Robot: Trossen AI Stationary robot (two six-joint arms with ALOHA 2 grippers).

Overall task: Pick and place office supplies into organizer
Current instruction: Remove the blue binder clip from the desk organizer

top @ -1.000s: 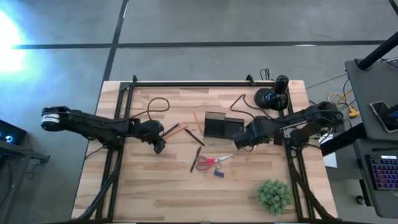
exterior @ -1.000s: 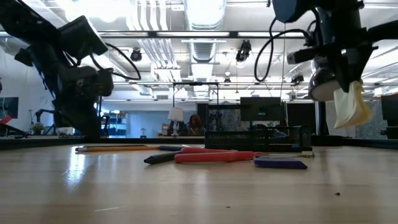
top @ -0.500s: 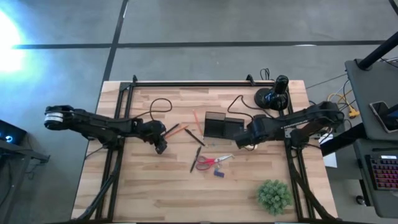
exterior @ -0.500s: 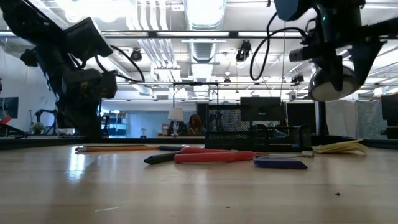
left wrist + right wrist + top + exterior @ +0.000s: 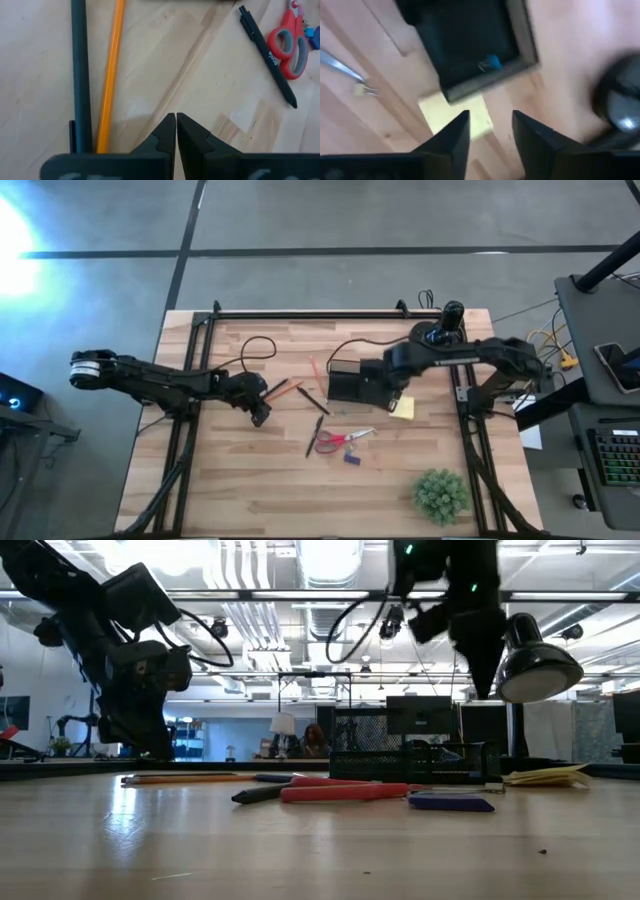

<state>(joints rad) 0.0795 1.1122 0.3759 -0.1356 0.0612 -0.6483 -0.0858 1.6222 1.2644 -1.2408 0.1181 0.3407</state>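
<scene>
Right gripper [image 5: 490, 132], parted and empty, hovers over organizer [image 5: 358, 384]; sticky-note pad [image 5: 403, 407] lies just beside.

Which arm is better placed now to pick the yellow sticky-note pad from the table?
Probably the right. The right gripper is open over the organizer, with the sticky-note pad lying on the table right beside it. The left gripper is shut, far across by the orange pencil.
</scene>
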